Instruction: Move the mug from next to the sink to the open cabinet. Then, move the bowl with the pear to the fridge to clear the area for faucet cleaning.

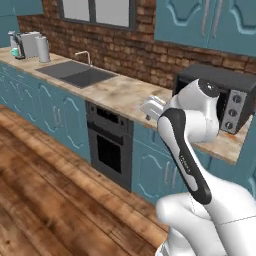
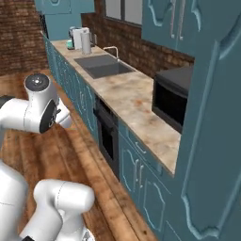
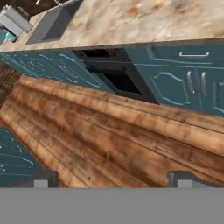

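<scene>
Mug (image 2: 69,44) far off beside sink (image 2: 103,65); my jaws spread, empty. Risk: grabbing grey canister (image 2: 86,42) instead, standing across the coffee machine from mug.

Even, soft rendered light, bright enough, with no clear source. The pale mottled stone counter (image 1: 120,92) carries little shadow; the glossy white robot arm (image 1: 187,145) shows mild sheen. All three views look low-resolution and slightly blurred (far items near the dark grey recessed sink (image 2: 103,65) worst).
</scene>
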### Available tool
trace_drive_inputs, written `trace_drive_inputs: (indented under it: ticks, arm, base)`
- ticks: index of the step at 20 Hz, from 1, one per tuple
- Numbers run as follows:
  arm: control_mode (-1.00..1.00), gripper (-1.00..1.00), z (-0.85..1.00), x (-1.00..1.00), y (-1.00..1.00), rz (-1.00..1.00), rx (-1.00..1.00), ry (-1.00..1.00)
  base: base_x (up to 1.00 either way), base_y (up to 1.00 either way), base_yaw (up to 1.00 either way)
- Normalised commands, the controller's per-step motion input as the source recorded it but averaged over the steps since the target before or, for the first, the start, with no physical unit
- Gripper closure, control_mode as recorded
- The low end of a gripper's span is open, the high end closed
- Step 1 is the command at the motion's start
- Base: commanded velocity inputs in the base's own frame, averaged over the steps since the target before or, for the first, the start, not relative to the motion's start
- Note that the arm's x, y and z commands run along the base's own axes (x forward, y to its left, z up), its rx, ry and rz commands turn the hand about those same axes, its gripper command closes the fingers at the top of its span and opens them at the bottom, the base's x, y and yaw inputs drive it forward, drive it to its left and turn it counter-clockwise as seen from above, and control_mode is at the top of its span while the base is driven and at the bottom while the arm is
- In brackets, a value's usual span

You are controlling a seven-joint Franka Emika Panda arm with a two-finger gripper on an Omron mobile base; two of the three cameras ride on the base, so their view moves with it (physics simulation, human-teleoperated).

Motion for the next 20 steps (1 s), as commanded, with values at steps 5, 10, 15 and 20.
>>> trace_drive_inputs:
  ticks: [5,10,15,20]
  arm:
    - [1.0,-1.0,0.0,0.0,0.0,0.0,0.0,0.0]
    - [1.0,-1.0,0.0,0.0,0.0,0.0,0.0,0.0]
    - [1.0,-1.0,0.0,0.0,0.0,0.0,0.0,0.0]
    - [1.0,-1.0,0.0,0.0,0.0,0.0,0.0,0.0]
  base:
    - [1.0,0.16,0.4]
    - [1.0,0.3,0.28]
    - [1.0,0.58,0.07]
    - [1.0,0.45,0.02]
